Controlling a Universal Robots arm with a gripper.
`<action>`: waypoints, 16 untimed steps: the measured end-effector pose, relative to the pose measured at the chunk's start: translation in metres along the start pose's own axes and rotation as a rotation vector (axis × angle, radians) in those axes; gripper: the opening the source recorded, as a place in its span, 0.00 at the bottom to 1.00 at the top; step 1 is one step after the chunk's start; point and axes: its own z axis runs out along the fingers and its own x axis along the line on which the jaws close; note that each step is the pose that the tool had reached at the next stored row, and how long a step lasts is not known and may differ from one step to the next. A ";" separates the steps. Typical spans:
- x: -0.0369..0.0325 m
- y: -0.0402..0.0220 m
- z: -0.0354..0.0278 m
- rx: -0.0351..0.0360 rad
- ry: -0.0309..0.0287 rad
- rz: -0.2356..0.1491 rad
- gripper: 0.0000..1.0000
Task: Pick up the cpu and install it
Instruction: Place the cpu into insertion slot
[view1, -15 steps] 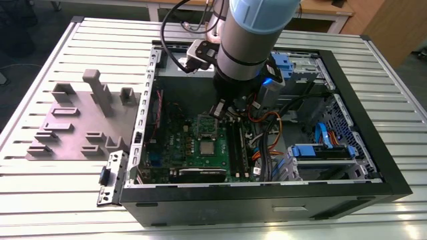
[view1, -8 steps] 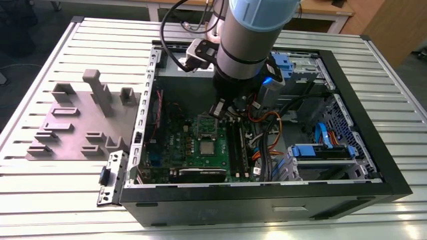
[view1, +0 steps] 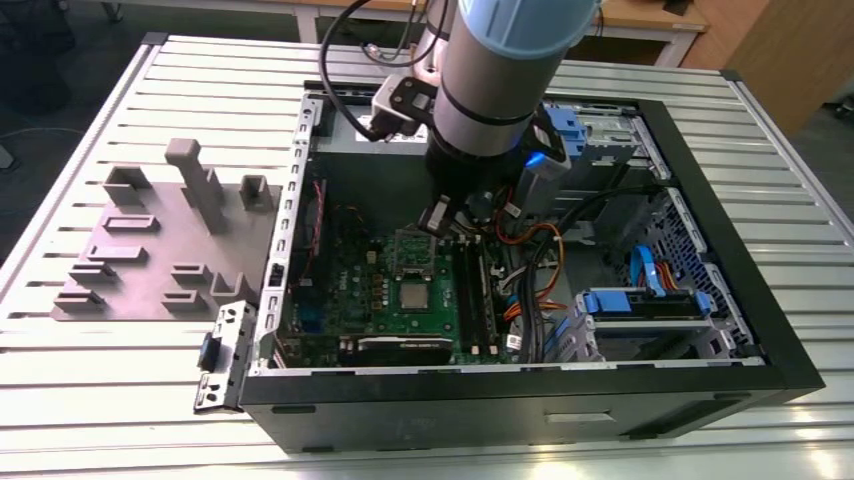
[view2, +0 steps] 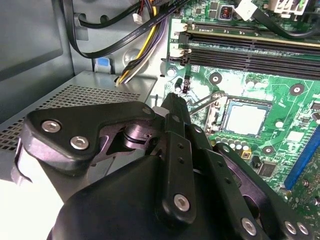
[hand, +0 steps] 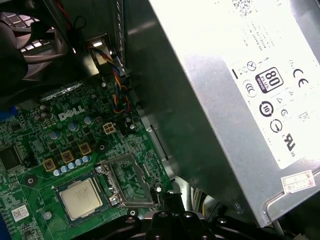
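The cpu (view1: 418, 296) lies flat in its socket on the green motherboard (view1: 367, 300), silver top up. It also appears in both wrist views, cpu (view2: 246, 119) and cpu (hand: 80, 198). The metal socket frame (hand: 127, 180) stands swung open beside it, and its thin lever (view2: 200, 103) is raised. My gripper (view1: 447, 222) hangs inside the computer case, above the board and just past the socket. In both wrist views its dark tip (view2: 174, 98) (hand: 167, 196) is shut with nothing in it, a short way from the open frame.
The black computer case (view1: 534, 400) lies open on a slatted table. A silver power supply (hand: 240, 100) sits close beside the arm. Memory slots (view2: 250, 50), loose cables (view1: 534, 270) and a blue-tabbed drive cage (view1: 641, 300) crowd the case. A grey fixture plate (view1: 160, 250) lies at the exterior view's left.
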 end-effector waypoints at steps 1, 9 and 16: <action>-0.0001 0.0000 -0.0003 0.0000 0.0001 0.000 0.11; -0.0003 0.0003 -0.0018 0.0003 0.0005 0.000 0.11; -0.0001 0.0007 -0.0038 0.0007 0.0014 0.000 0.11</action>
